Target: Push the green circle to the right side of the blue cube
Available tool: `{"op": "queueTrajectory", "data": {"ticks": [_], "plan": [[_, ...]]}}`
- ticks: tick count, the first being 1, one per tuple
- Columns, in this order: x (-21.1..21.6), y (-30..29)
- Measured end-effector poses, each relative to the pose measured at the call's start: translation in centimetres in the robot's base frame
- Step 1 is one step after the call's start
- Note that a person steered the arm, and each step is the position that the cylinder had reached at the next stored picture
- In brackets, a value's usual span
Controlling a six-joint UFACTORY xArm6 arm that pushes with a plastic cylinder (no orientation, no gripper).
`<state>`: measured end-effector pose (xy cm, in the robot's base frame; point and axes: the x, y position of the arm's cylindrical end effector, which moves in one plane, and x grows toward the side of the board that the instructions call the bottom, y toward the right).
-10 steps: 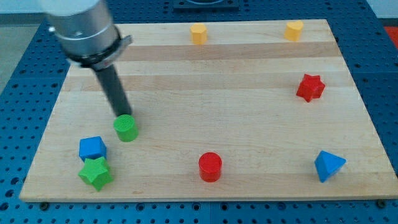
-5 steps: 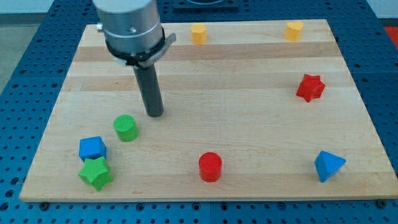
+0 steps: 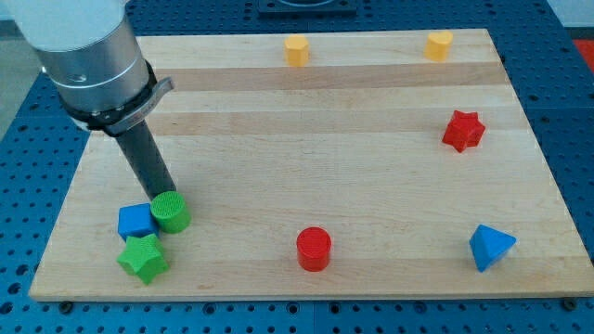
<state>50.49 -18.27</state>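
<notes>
The green circle (image 3: 171, 211) sits touching the right side of the blue cube (image 3: 136, 222) near the wooden board's (image 3: 371, 204) bottom-left corner, with the green star (image 3: 143, 258) just below them. The arm ends in a plain rod with no jaws, and my tip (image 3: 163, 194) rests against the circle's upper edge.

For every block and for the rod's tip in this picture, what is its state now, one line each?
my tip: down on the board, at the green circle's top edge
green circle: upright, against the blue cube's right side
blue cube: flat, just above the green star
green star: near the bottom-left corner
red cylinder: upright, standing alone
red star: alone at right
</notes>
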Motion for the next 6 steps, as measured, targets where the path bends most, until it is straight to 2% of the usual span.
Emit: {"op": "queueTrajectory", "data": {"ticks": [2, 3, 4, 5, 6], "plan": [[0.5, -0.8], [-1.0, 3.2], [-0.4, 7.2], [1.3, 7.1], [1.4, 6.6]]}}
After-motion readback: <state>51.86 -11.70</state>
